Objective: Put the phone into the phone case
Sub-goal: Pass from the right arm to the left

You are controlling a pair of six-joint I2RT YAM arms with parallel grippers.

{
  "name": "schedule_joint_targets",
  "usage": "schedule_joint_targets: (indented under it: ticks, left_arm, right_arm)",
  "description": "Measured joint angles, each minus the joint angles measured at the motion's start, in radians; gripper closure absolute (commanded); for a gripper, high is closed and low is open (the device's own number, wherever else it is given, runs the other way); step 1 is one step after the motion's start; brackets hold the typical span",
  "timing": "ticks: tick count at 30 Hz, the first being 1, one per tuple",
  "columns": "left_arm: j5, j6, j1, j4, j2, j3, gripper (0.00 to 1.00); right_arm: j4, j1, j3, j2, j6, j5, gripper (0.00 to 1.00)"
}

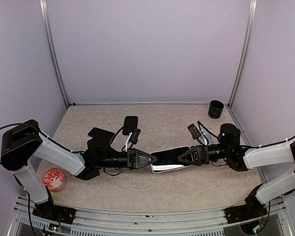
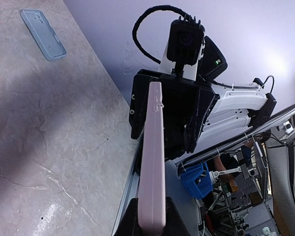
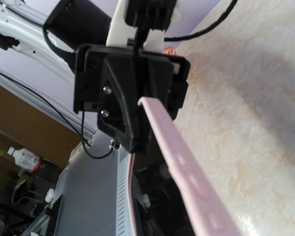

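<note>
The pink phone case (image 1: 167,168) hangs above the table between my two grippers. The phone (image 1: 169,156) lies in it, its dark screen showing inside the rim (image 3: 177,196). My left gripper (image 1: 153,160) is shut on the case's left end; in the left wrist view its fingers (image 2: 173,219) pinch the pink edge (image 2: 152,162). My right gripper (image 1: 183,156) is at the case's other end. Seen from the left wrist, the right gripper (image 2: 164,145) is open, its jaws apart, with the case's end close to one of them. Its own fingers are out of the right wrist view.
A black cup (image 1: 216,109) stands at the back right. A flat black object (image 1: 131,124) lies behind the left arm. A red and white disc (image 1: 54,179) sits front left. A pale blue case (image 2: 43,34) lies on the table.
</note>
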Motion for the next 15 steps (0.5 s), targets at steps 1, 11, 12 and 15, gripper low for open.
schedule_joint_targets:
  ticks: [1, 11, 12, 15]
  left_arm:
    - [-0.005, -0.005, -0.001, 0.01, -0.001, -0.006, 1.0]
    - [-0.077, -0.047, -0.003, 0.113, -0.003, -0.065, 1.0]
    - [-0.089, -0.052, -0.003, 0.128, -0.003, -0.075, 1.0]
    - [-0.133, -0.069, -0.006, 0.173, -0.003, -0.104, 1.0]
  right_arm:
    - [0.005, 0.0, 0.0, 0.0, 0.003, 0.002, 0.44]
    - [0.124, 0.0, -0.048, 0.012, 0.064, 0.016, 0.43]
    - [0.14, 0.0, -0.053, 0.018, 0.074, 0.017, 0.43]
    - [0.194, 0.0, -0.061, 0.042, 0.109, 0.021, 0.44]
